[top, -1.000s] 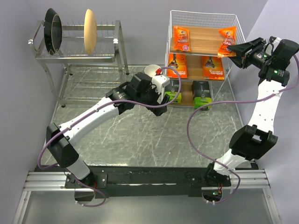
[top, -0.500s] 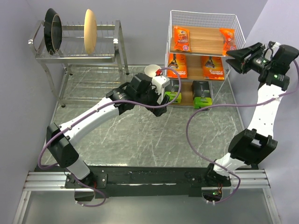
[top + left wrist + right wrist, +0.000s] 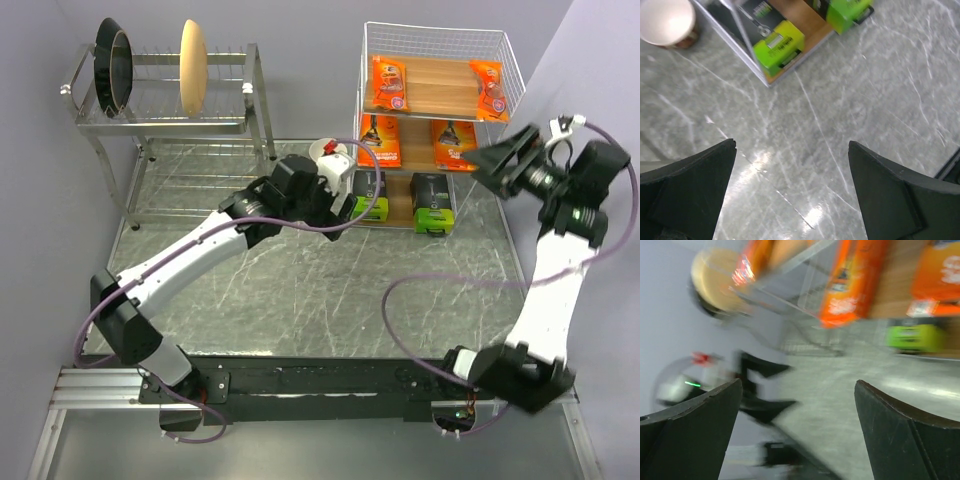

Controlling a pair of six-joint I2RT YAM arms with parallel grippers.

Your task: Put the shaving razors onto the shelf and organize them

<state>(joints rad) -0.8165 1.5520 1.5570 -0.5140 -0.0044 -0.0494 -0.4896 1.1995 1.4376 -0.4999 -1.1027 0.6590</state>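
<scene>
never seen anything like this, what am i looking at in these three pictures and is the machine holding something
These are two white and black robot arms bolted to the near edge of a grey marble-look table. The wide picture looks down from above and behind them; the other two come from a camera on each wrist, showing its own dark fingers. The left hand and right hand are both open and hold nothing. On the table stands a white wire shelf with wooden boards, carrying orange razor packs on its upper two boards and dark grey razor boxes with lime-green ends on the lowest. A white cup and a steel dish rack with plates stand nearby.
</scene>
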